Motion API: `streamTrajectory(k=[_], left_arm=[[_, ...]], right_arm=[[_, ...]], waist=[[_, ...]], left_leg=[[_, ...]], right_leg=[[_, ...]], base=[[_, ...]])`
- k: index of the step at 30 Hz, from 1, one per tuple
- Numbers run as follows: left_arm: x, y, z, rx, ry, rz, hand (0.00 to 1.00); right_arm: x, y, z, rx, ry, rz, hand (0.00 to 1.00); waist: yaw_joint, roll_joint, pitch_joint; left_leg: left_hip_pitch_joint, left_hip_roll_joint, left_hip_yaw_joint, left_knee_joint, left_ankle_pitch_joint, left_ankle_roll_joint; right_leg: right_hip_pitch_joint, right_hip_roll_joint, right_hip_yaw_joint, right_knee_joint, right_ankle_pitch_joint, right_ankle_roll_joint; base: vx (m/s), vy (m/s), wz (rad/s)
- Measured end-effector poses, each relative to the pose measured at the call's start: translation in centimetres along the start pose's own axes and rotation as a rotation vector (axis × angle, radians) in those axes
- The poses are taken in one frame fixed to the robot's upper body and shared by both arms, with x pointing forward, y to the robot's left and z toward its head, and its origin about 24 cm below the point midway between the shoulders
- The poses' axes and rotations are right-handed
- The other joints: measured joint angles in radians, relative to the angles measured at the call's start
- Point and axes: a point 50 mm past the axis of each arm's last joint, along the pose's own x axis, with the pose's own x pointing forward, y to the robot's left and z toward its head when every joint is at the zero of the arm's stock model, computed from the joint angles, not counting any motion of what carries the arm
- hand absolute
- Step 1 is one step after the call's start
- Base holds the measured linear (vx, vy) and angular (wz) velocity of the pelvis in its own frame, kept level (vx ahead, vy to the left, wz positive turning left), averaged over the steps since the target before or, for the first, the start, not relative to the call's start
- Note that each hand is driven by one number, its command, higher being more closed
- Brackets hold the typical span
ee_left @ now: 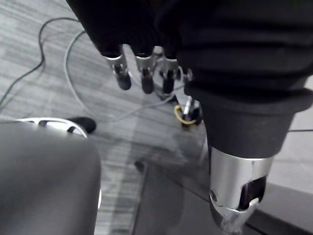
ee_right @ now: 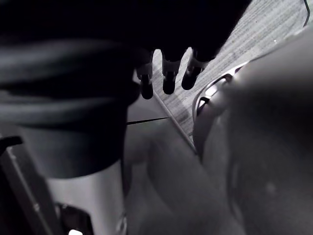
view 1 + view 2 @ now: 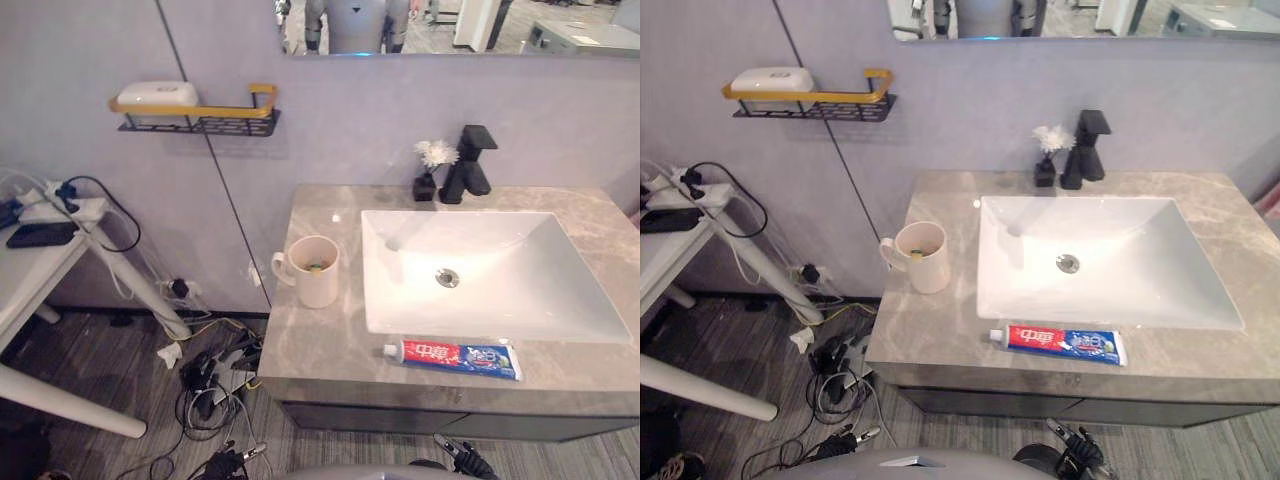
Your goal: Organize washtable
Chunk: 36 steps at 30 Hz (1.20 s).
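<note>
Glossy white sink (image 3: 480, 270) — stone-look countertop (image 3: 320, 345)

You cannot make out what lies inside the cup (image 3: 318, 285). The far wall's mirror (image 3: 470, 25) is cut off above, and the side table (image 3: 30, 275) at the left.

I find lettering on one item: the toothpaste tube (image 3: 452, 357) lying on the countertop (image 3: 310, 340) in front of the sink (image 3: 400, 295). Its red section carries large white characters. The smaller print on its blue section is too small for me to read.
</note>
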Motion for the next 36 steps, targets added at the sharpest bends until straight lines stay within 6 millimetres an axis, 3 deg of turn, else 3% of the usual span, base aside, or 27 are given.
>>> streamTrajectory(k=[1,3,6,8,11,14,18,21,25,27,28,29,32,36], left_arm=[[0.1,-0.2,0.4,-0.002,-0.007,-0.009,0.0],[0.2,-0.8,0.8,-0.004,-0.01,-0.027,0.0],[0.3,-1.7,1.1,-0.014,-0.02,-0.049,0.0],[0.3,-2.4,1.3,-0.015,-0.024,-0.067,0.0],[0.4,-2.1,1.5,-0.035,-0.029,-0.055,0.0],[0.4,-0.7,1.7,-0.057,-0.036,-0.016,0.0],[0.4,-0.7,1.8,-0.106,-0.044,-0.005,0.0],[0.4,-1.1,2.4,-0.109,-0.07,-0.015,0.0],[0.3,-1.1,1.5,-0.11,-0.048,-0.011,0.0],[0.2,-1.1,1.2,-0.109,-0.042,-0.008,0.0],[0.2,-1.1,1.2,-0.099,-0.041,-0.01,0.0],[0.2,-1.1,1.3,-0.096,-0.043,-0.01,0.0],[0.3,-0.8,1.8,-0.048,-0.058,-0.016,0.0],[0.3,-1.6,2.0,-0.006,-0.071,-0.044,0.0]], right_arm=[[0.0,0.1,-0.1,0.002,0.003,0.005,0.0],[0.0,0.0,0.2,0.0,-0.004,0.004,0.0],[0.0,-0.6,0.3,-0.007,-0.004,-0.01,0.0],[0.0,-0.9,0.4,-0.023,-0.006,-0.015,0.0],[0.1,-0.5,0.6,-0.047,-0.011,-0.005,0.0],[0.0,0.8,-0.2,-0.034,0.008,0.029,0.0],[0.0,0.8,-0.6,-0.044,0.017,0.033,0.0],[0.2,1.3,0.4,-0.086,-0.003,0.052,0.0],[0.2,0.9,0.8,-0.092,-0.014,0.044,0.0],[0.2,0.7,0.6,-0.089,-0.008,0.037,0.0],[0.1,0.5,0.5,-0.084,-0.006,0.029,0.0],[0.1,0.5,0.4,-0.083,-0.004,0.029,0.0],[0.0,0.6,-0.1,-0.079,0.008,0.027,0.0],[0.0,0.3,-0.3,-0.08,0.011,0.018,0.0]], waist=[[0.004,-0.018,0.004],[0.007,-0.014,0.029],[0.007,-0.01,0.029],[0.008,-0.013,0.026],[0.011,-0.022,0.021],[0.016,-0.06,0.024],[0.032,-0.069,0.034],[0.036,-0.049,0.047],[0.028,-0.015,0.051],[0.012,-0.013,0.052],[0.007,-0.015,0.05],[0.007,-0.015,0.05],[0.007,-0.043,0.051],[0.006,-0.05,0.046]], left_leg=[[0.002,-0.008,0.002,-0.015,0.008,-0.005],[0.009,-0.009,-0.027,-0.038,0.028,0.012],[0.007,-0.008,-0.112,-0.066,0.05,0.055],[-0.012,-0.004,-0.136,-0.071,0.059,0.067],[-0.033,-0.01,-0.155,-0.088,0.071,0.047],[-0.044,-0.02,-0.162,-0.082,0.073,0.044],[-0.091,-0.043,-0.198,0.037,0.073,0.044],[-0.141,-0.03,-0.206,0.122,0.075,0.046],[-0.111,-0.016,-0.231,0.042,0.095,0.031],[-0.086,-0.017,-0.233,-0.015,0.1,0.019],[-0.049,-0.022,-0.23,-0.083,0.115,-0.007],[-0.043,-0.025,-0.229,-0.095,0.12,-0.008],[-0.016,-0.056,-0.228,-0.141,0.141,0.003],[0.009,-0.11,-0.195,-0.205,0.154,0.025]], right_leg=[[0.011,0.008,-0.001,-0.041,-0.025,0.023],[0.033,0.025,-0.004,-0.082,-0.041,0.046],[0.046,0.044,-0.02,-0.116,-0.035,0.042],[0.072,0.066,-0.042,-0.198,0.002,0.045],[0.089,0.083,-0.048,-0.301,0.076,0.046],[0.102,0.082,-0.049,-0.342,0.103,0.042],[0.146,0.049,-0.062,-0.343,0.099,0.039],[0.151,0.048,-0.073,-0.331,0.08,0.032],[0.145,0.052,-0.092,-0.315,0.06,0.047],[0.156,0.057,-0.104,-0.311,0.065,0.054],[0.157,0.055,-0.109,-0.306,0.07,0.06],[0.158,0.052,-0.109,-0.306,0.072,0.059],[0.16,0.027,-0.108,-0.306,0.09,0.076],[0.142,-0.02,-0.082,-0.297,0.094,0.103]], base=[[-0.02,-0.136,-0.33],[-0.06,-0.156,-0.06],[-0.07,-0.107,0.11],[-0.03,0.001,0.17],[0.02,0.072,0.04],[0.01,0.049,0.05],[-0.02,0.019,0.35],[-0.12,-0.028,0.28],[-0.11,-0.017,0.14],[-0.05,0.055,0.19],[-0.02,0.082,0.18],[-0.03,0.093,0.07],[-0.05,0.097,0.01],[-0.03,0.129,-0.14]])
